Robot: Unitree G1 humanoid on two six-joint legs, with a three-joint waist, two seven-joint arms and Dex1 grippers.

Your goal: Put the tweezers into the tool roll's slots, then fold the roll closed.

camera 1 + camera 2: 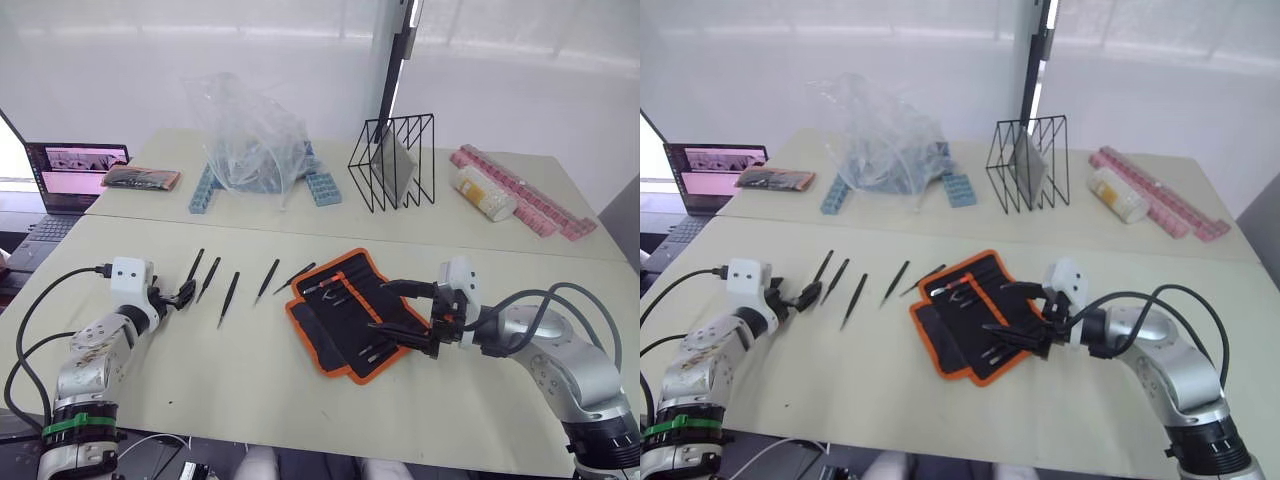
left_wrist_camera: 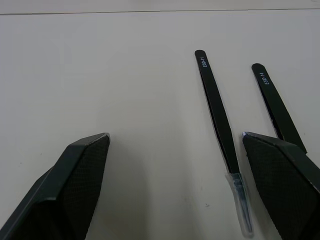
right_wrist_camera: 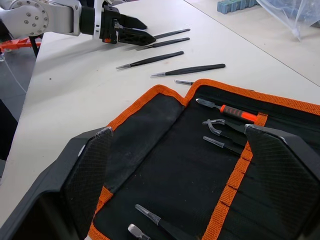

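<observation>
Several slim black tweezers (image 1: 229, 299) lie in a loose row on the pale table, left of the tool roll (image 1: 325, 320). The roll lies unfolded, black with orange edging, and a few tools (image 3: 235, 112) sit in its slots. My left gripper (image 1: 186, 293) is open and low at the row's left end. In the left wrist view one pair of tweezers (image 2: 217, 110) lies between its fingers (image 2: 82, 170), and another (image 2: 274, 105) runs behind the other finger. My right gripper (image 1: 380, 305) hovers open over the roll's right half, holding nothing.
Along the back of the table are a laptop (image 1: 75, 175), a flat dark packet (image 1: 140, 178), a clear plastic bag (image 1: 250, 135) over blue blocks, a black wire rack (image 1: 392, 160) and pink blocks (image 1: 520, 195). My arms' cables trail near the front edge.
</observation>
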